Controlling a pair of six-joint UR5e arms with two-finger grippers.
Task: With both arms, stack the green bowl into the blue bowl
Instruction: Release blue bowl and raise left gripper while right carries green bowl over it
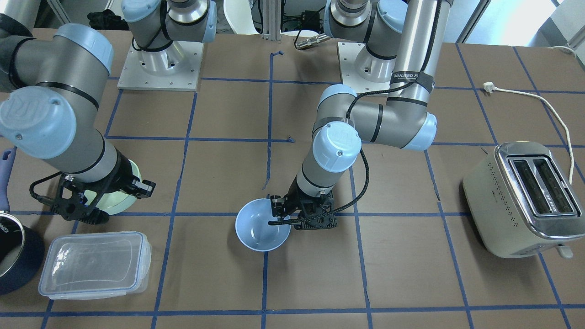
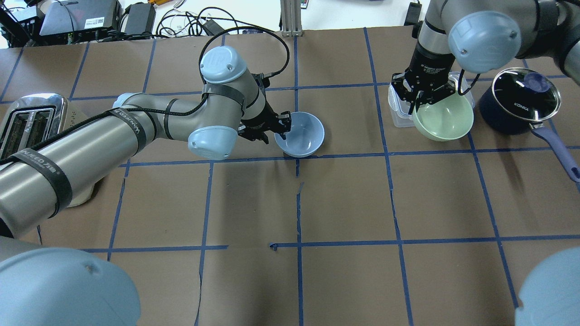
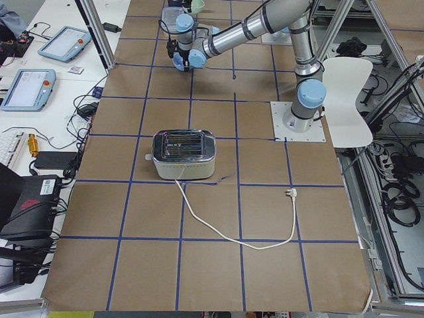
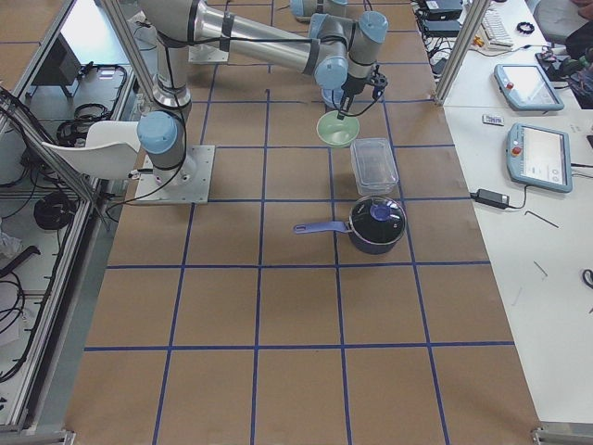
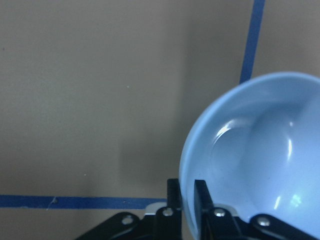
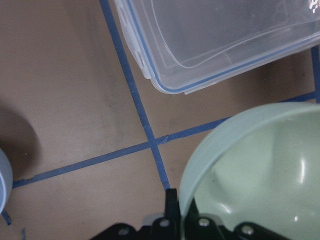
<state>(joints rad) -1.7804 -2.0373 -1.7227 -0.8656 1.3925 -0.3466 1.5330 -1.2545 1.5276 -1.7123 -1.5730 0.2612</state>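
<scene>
The pale blue bowl [image 2: 302,135] sits near the table's middle, tilted. My left gripper [image 2: 282,128] is opening around its near rim. The left wrist view shows the rim [image 5: 186,165] between the two fingers, with the bowl [image 5: 260,160] to the right. In the front view the bowl [image 1: 262,227] is beside that gripper [image 1: 281,214]. The mint-green bowl [image 2: 446,120] is at the right, tilted. My right gripper [image 2: 420,103] is shut on its rim. It also shows in the right wrist view [image 6: 260,170] and the front view [image 1: 118,201].
A clear plastic container [image 2: 398,111] lies right behind the green bowl, seen also in the front view [image 1: 93,264]. A dark blue lidded pot [image 2: 519,102] with a long handle stands to its right. A toaster [image 2: 27,122] with a loose cord [image 1: 539,98] stands at the left.
</scene>
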